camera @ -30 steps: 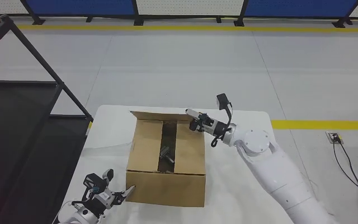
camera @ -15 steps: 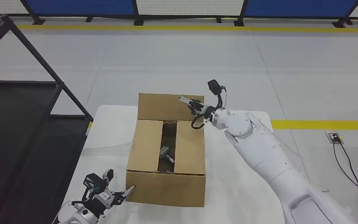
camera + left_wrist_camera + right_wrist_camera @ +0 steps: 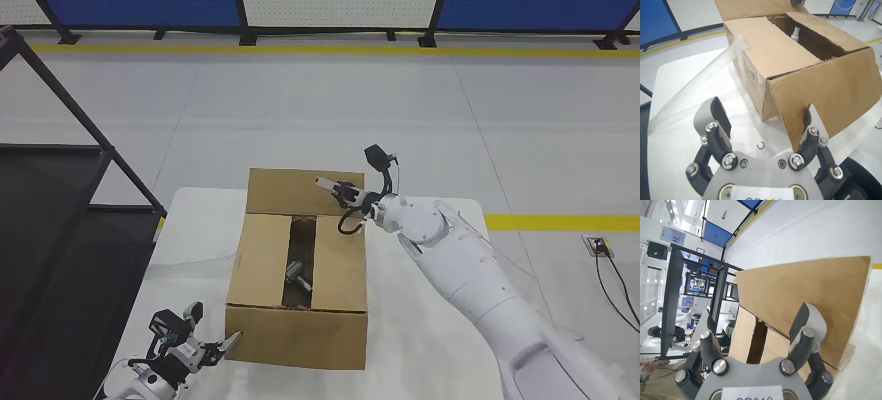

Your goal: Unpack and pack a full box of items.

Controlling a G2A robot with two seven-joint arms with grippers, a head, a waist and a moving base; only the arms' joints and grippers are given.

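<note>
The left gripper (image 3: 207,350) (image 3: 761,111) hangs low over the table (image 3: 200,240), its jaws spread wide with nothing between them. Directly below it a small split ring (image 3: 760,145) lies on the white top. Out past one finger (image 3: 720,117), a strip of clear tape (image 3: 696,79) slants up to a top edge of the box (image 3: 300,300).

Close ahead of the gripper, the near flap (image 3: 829,91) is folded down. Its torn lower corner comes just beside the other finger (image 3: 807,118); whether they touch cannot be told.

The box's short axis runs from this gripper's end away to the right gripper's end. The dark slot between the two top flaps (image 3: 262,262) runs the same way. Those flaps cover most of the inside. Through the slot a spray bottle (image 3: 796,34) stands with its white head up, and its body is lost in shadow. Whatever else lies there is too dark to make out.

At the far end, the right gripper (image 3: 328,185) (image 3: 756,311) is also open wide and holds nothing. It points across the far flap (image 3: 290,190) (image 3: 810,285), which stands raised. One finger (image 3: 805,319) lies close over the flap's brown face, and contact cannot be made out.
</note>
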